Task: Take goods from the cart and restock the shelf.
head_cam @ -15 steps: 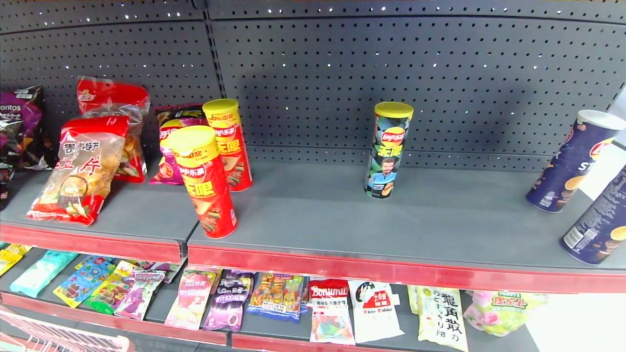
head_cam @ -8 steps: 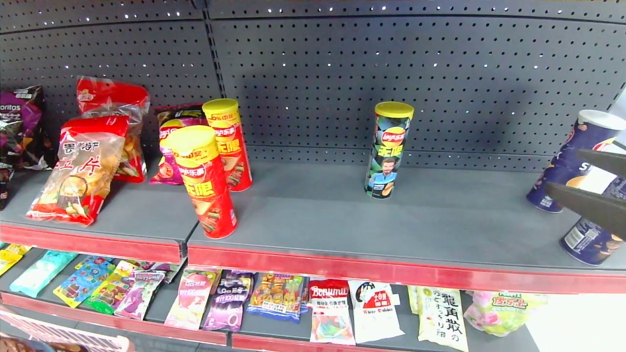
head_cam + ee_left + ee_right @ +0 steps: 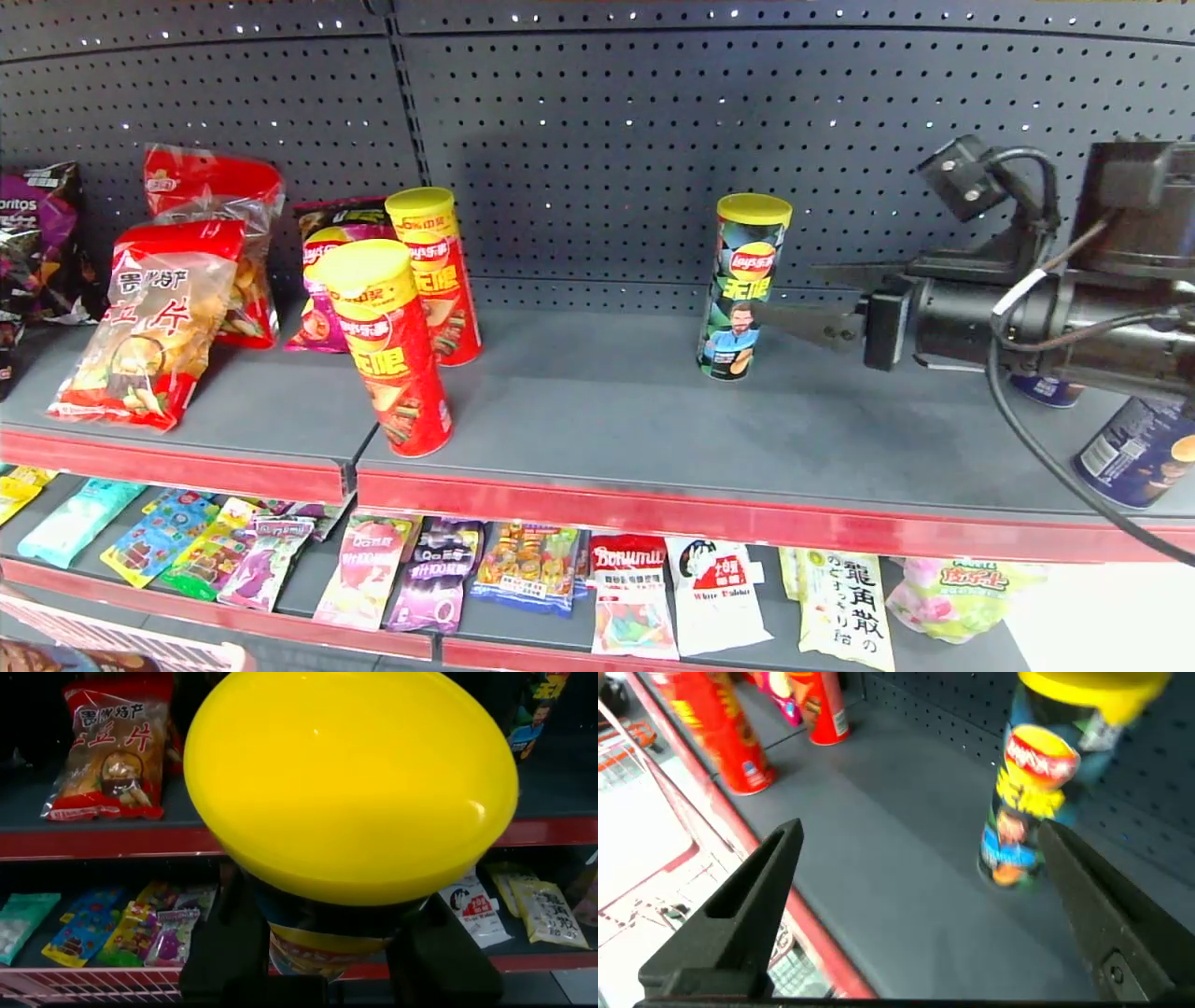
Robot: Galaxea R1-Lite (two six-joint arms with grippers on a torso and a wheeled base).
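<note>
A dark chip can with a yellow lid (image 3: 742, 285) stands upright at the back of the grey shelf (image 3: 607, 420). My right gripper (image 3: 789, 294) is open just to its right, fingers pointing at it and not touching it. In the right wrist view the same can (image 3: 1027, 812) stands ahead between the spread fingers (image 3: 738, 924) of the right gripper (image 3: 917, 835). My left gripper (image 3: 332, 952) is shut on another chip can, whose yellow lid (image 3: 350, 775) faces the camera, held low in front of the shelves.
Two red chip cans (image 3: 392, 345) and several snack bags (image 3: 154, 317) occupy the shelf's left part. Blue cans (image 3: 1134, 448) stand at the far right, partly behind my right arm. Candy packets (image 3: 532, 565) line the lower shelf. The cart's wire rim (image 3: 103, 639) shows bottom left.
My right arm has come in from the right and swung left across the shelf up to the dark can, now covering the blue cans. The goods on the shelf have not moved.
</note>
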